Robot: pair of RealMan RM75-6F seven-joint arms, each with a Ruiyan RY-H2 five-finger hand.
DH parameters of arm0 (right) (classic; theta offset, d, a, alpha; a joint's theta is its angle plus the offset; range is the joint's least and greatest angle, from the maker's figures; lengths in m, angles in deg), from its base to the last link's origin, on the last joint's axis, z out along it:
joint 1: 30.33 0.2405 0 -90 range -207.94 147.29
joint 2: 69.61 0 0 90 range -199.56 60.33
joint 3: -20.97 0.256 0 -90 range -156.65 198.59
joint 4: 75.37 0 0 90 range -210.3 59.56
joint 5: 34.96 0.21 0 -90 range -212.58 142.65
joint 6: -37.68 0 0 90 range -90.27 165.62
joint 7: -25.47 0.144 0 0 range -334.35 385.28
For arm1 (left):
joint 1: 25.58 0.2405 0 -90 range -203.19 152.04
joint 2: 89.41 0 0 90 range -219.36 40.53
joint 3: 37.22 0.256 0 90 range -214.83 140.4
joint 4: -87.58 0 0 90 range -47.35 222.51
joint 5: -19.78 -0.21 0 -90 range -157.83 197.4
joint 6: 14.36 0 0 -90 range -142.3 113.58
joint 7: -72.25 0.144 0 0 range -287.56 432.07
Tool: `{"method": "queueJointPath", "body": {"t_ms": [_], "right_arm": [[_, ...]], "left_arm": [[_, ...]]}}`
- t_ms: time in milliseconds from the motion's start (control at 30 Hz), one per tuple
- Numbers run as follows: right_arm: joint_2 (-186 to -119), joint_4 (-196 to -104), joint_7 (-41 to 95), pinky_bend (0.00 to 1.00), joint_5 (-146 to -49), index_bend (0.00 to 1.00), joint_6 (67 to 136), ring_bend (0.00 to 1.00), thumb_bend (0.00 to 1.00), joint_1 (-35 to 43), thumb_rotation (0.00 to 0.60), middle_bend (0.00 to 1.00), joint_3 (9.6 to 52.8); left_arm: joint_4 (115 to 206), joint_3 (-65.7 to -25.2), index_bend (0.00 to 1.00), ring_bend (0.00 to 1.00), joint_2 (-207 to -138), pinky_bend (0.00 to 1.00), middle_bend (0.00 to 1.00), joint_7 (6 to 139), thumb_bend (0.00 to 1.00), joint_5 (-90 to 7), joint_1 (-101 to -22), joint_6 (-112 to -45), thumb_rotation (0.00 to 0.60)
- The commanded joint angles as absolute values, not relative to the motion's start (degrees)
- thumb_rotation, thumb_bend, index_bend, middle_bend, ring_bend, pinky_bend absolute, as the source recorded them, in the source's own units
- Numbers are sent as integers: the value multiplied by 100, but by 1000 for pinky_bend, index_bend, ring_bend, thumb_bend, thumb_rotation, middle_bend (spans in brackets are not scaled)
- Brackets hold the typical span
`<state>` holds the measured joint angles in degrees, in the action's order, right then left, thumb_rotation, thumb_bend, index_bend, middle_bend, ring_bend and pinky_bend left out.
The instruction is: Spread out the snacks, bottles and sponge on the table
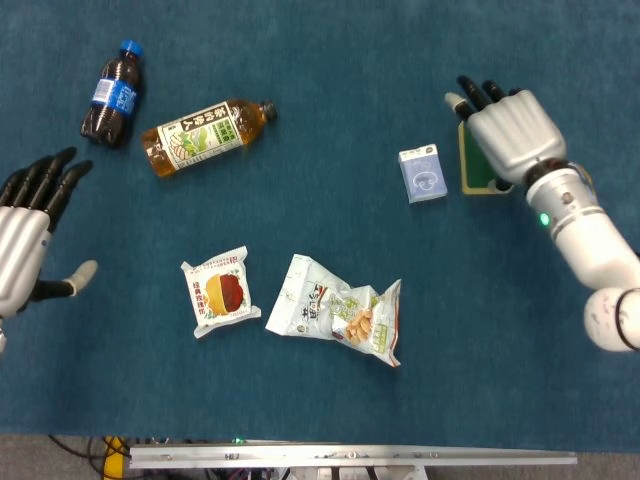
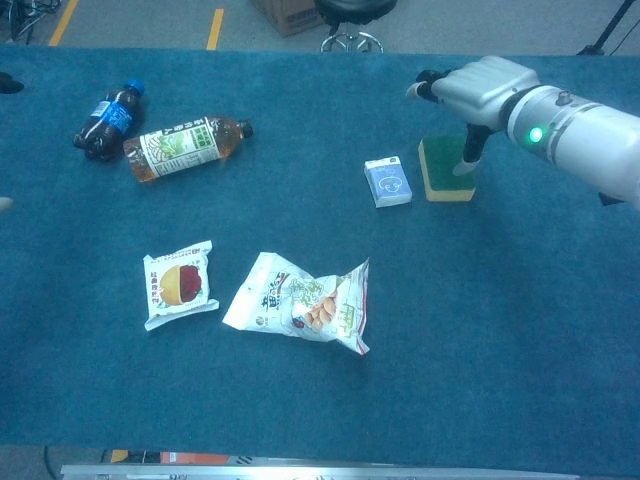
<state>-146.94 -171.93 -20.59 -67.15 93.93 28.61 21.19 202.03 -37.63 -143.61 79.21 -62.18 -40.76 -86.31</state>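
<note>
A green-topped yellow sponge (image 1: 472, 166) (image 2: 440, 166) lies flat on the blue table, just right of a small blue pack (image 1: 423, 174) (image 2: 388, 182). My right hand (image 1: 510, 130) (image 2: 478, 88) hovers over the sponge's right side with its fingers spread and holds nothing; its thumb reaches down to the sponge's edge. My left hand (image 1: 25, 240) is open at the left edge, palm down, apart from everything. A cola bottle (image 1: 110, 92) (image 2: 105, 120) and a tea bottle (image 1: 205, 135) (image 2: 185, 147) lie side by side at the far left.
A small white snack pouch (image 1: 220, 292) (image 2: 180, 285) and a larger crumpled snack bag (image 1: 340, 312) (image 2: 300, 305) lie near the table's front middle. The table's metal front edge (image 1: 350, 457) runs along the bottom.
</note>
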Motion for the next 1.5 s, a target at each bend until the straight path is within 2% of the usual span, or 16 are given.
{"method": "queueJointPath", "body": {"t_ms": [33,367,600,800,1133,1500], "right_arm": [[-14436,-17472,-1763,327,-6965,0,9618,113,0,2659,600,48,2207],[-13598,-18360,-1073,332,-7875,4,10769,182,17,1711,600,183,2111],[-12972,-18803,-516,378,-8796,96,11659,249,66,704,600,279,1712],[-12561,-19004,-123,384,-9571,130,12279,267,66,-134,600,300,1365],[-12277,-18891,451,383,-10198,156,12694,272,66,-1139,600,306,1117],[-12204,-18880,521,384,-10582,156,12677,272,66,-1563,600,306,1285]], "left_arm": [[20130,-3790,20,0,-14377,84,0,7876,241,-6249,-4030,-8741,600],[19572,-3857,34,0,-14592,84,3,7747,241,-6446,-3794,-9282,600],[19267,-3790,36,0,-14616,84,10,7631,241,-6541,-3583,-9543,600],[19163,-3764,37,0,-14606,84,11,7762,241,-6584,-3396,-9802,600],[19275,-3649,90,0,-14582,84,51,7934,240,-6703,-3056,-10181,600],[19369,-3658,90,0,-14637,84,51,8149,241,-6733,-3014,-10137,600]]}}
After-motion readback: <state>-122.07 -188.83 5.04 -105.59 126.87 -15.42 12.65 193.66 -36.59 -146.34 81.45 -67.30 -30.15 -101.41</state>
